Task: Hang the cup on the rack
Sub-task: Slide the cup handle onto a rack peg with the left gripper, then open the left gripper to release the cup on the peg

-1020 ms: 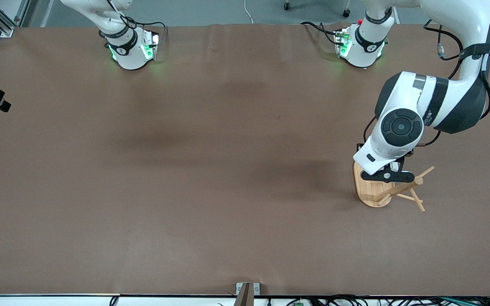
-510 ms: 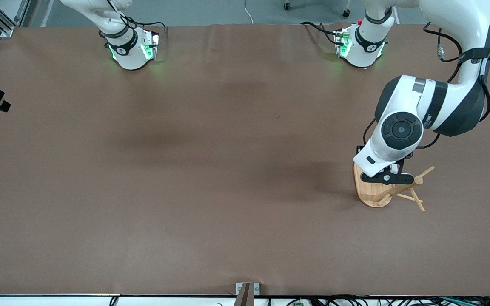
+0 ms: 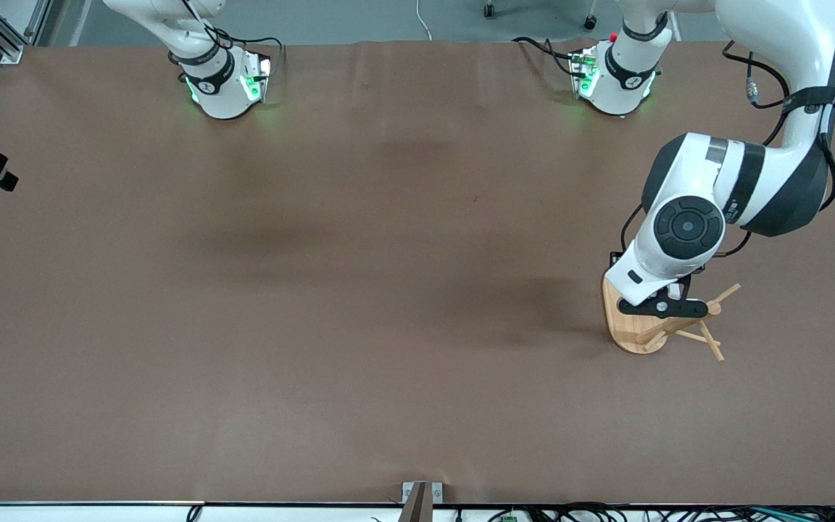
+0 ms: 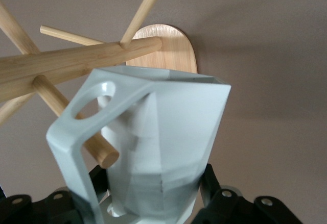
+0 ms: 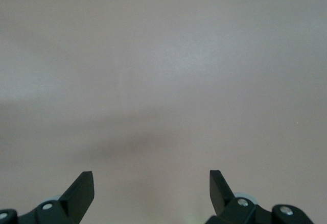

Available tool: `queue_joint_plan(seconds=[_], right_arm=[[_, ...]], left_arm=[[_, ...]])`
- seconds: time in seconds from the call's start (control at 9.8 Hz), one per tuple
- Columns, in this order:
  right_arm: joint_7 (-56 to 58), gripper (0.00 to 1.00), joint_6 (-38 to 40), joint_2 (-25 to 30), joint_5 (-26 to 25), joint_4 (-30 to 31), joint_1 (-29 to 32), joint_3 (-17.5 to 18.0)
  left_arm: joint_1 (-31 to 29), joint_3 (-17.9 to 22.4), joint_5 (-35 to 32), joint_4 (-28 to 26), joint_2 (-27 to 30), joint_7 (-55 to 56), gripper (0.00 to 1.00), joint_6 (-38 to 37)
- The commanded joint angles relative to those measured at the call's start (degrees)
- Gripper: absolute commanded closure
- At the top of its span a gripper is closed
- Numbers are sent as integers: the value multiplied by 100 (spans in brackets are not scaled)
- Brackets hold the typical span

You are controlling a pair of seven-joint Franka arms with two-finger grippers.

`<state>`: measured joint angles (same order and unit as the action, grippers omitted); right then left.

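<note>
The white faceted cup [image 4: 163,142] is held by its body in my left gripper [image 4: 153,196], which is shut on it over the rack [image 3: 628,330]. In the left wrist view the bamboo rack's post [image 4: 76,60] lies across the picture above its oval base [image 4: 171,50]. One peg [image 4: 97,147] runs through the cup's handle [image 4: 76,127], its tip between handle and body. The left arm's wrist hides the cup in the front view. My right gripper [image 5: 152,183] is open over bare table, with nothing between its fingers.
The rack stands near the left arm's end of the brown table [image 3: 359,290]. Its other pegs [image 3: 711,344] stick out toward that end and toward the front camera. A small bracket [image 3: 421,496] sits at the table's near edge.
My left hand has shifted slightly over the rack with the cup still in it. The right arm has not moved.
</note>
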<state>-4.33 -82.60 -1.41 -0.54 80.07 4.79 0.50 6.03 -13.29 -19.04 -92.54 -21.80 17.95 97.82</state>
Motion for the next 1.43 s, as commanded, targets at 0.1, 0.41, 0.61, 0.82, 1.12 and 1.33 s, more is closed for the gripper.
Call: queue_joint_plan(seconds=[0.1, 0.41, 0.61, 0.82, 1.12, 1.33], right_arm=[[-68, 0, -10, 45, 71, 17, 30, 20], [-68, 0, -1, 45, 71, 17, 30, 20], [-68, 0, -1, 45, 71, 17, 30, 29], [-68, 0, -1, 45, 71, 17, 30, 29], [-33, 0, -19, 45, 63, 26, 30, 29], [45, 0, -316, 45, 71, 79, 39, 20]], left_arm=[[-23, 2, -12, -80, -88, -90, 0, 132], [-14, 2, 85, 51, -44, -152, 0, 106], [-14, 2, 85, 384, -35, -161, 0, 62], [-23, 2, 85, 780, -35, -152, 0, -104], [-319, -94, 103, 1176, 43, -222, 0, -114], [-392, -51, 418, 1212, 306, -222, 0, -122]])
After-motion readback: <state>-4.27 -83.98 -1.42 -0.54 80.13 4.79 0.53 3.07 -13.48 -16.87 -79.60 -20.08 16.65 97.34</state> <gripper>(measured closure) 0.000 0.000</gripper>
